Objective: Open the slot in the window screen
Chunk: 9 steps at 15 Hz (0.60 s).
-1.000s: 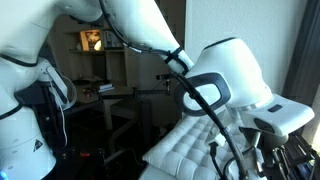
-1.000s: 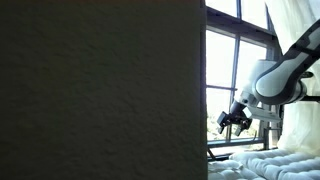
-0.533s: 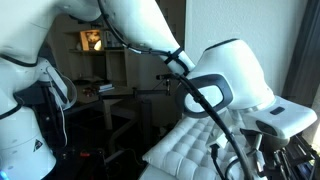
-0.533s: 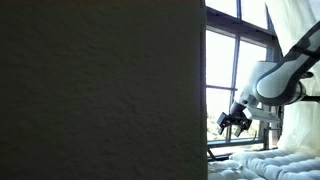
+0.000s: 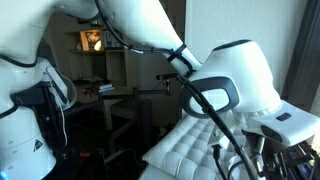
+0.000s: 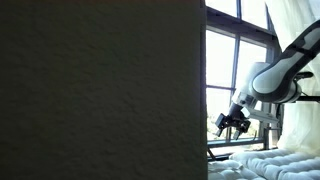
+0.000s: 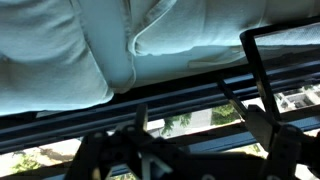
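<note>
My gripper [image 6: 232,122] hangs open in front of the window [image 6: 222,70], with nothing between its fingers. In the wrist view the gripper [image 7: 185,150] comes in from the bottom, its dark fingers [image 7: 275,140] spread wide before the window's dark frame bars [image 7: 170,95]. Trees and daylight show through the glass behind them. A thin black rectangular outline [image 7: 258,70] stands on the window at the right; I cannot tell whether it is the slot of the window screen. The white arm [image 5: 235,85] fills much of an exterior view and hides the gripper there.
A white quilted cushion [image 5: 190,150] lies under the arm and along the sill [image 6: 260,165]; it also fills the top of the wrist view [image 7: 90,45]. A large dark panel [image 6: 100,90] blocks half of an exterior view. A white curtain [image 6: 295,30] hangs at the right.
The arm's white link has shifted slightly to the right and down, and the gripper has edged a little towards the window. The jaws stay open.
</note>
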Available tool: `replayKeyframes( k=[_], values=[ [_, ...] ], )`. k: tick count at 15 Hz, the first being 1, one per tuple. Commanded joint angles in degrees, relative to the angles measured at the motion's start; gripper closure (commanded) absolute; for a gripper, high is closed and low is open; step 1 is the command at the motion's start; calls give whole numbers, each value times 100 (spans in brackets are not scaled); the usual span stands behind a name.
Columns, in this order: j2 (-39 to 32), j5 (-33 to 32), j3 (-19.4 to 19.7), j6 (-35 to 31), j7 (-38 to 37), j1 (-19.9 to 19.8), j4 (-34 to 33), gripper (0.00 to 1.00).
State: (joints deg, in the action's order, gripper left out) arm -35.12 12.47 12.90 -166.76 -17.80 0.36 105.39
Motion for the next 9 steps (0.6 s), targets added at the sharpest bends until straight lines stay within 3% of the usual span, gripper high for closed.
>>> replayKeyframes(
  k=[1,4,9],
  values=[
    [131,-30,-338,440,179,-360,-137,0],
    [111,-40,-433,599,211,-488,-214,0],
    [98,104,-910,1111,695,-926,-412,0]
  ],
)
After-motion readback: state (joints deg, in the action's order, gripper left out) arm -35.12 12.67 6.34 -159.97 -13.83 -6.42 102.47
